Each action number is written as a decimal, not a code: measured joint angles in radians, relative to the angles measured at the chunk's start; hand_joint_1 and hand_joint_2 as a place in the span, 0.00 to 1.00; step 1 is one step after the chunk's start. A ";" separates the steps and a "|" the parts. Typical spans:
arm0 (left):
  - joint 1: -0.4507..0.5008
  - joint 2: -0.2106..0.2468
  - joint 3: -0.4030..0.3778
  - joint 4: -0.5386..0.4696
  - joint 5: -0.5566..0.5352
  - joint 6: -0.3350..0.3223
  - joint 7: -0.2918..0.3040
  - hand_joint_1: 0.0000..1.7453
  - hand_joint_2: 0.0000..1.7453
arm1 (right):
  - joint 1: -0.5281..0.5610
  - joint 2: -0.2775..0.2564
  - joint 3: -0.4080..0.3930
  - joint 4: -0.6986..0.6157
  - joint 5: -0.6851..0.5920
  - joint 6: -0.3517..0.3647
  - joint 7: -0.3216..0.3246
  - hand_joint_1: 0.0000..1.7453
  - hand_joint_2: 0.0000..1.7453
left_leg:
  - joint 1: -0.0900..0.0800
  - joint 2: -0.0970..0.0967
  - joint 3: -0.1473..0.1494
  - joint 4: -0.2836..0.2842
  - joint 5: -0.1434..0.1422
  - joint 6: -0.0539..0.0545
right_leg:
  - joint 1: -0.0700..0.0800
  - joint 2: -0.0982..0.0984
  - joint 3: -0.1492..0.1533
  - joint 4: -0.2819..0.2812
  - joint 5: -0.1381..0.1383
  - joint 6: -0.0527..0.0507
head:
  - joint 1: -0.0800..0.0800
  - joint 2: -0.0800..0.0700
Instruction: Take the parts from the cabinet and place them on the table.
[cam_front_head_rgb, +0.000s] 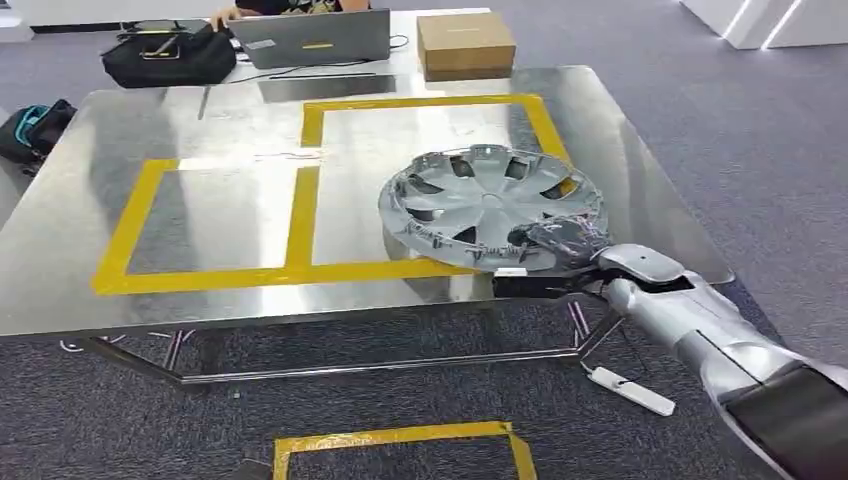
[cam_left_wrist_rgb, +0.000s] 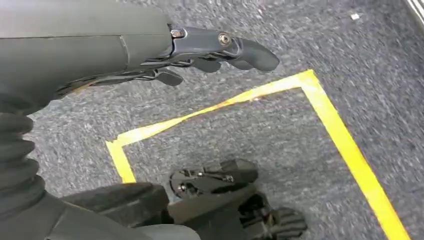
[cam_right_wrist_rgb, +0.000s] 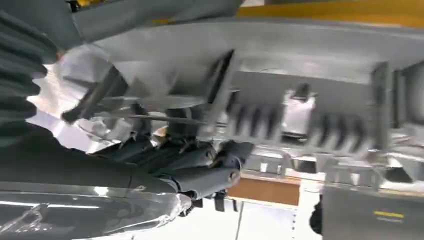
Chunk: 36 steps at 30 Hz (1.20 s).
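A silver wheel cover lies inner side up on the steel table, overlapping the yellow tape near the front right. My right hand grips its near rim, the fingers hooked over the edge. Close up, the right hand curls around the ribbed rim of the wheel cover. My left hand hangs over the carpet with its fingers apart and holds nothing.
Yellow tape marks two rectangles on the table. At the far edge sit a cardboard box, a laptop and a black bag. A person's hand is behind the laptop. A yellow tape square marks the carpet.
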 joint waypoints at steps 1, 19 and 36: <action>0.000 0.000 0.000 0.000 0.004 0.004 0.000 0.00 1.00 | 0.001 -0.002 -0.002 0.000 -0.001 0.000 -0.002 0.00 0.00 | 0.000 0.000 0.000 0.000 0.000 0.000 | 0.000 0.000 0.000 0.000 0.000 0.000 | 0.000 0.000; 0.000 -0.003 0.000 0.000 0.030 -0.013 0.032 0.00 0.00 | 0.074 -0.021 -0.066 -0.117 -0.071 -0.126 -0.106 0.00 0.00 | 0.000 0.001 0.000 0.000 0.000 0.000 | 0.000 0.000 0.000 0.000 0.000 0.000 | 0.000 0.000; 0.008 -0.008 0.021 0.000 0.089 -0.016 0.039 0.00 0.00 | 0.420 -0.060 -0.294 -0.769 -0.401 -0.185 -0.204 0.00 0.00 | 0.000 -0.001 0.000 0.000 -0.002 0.000 | 0.000 -0.001 0.000 0.000 -0.001 0.000 | 0.000 0.000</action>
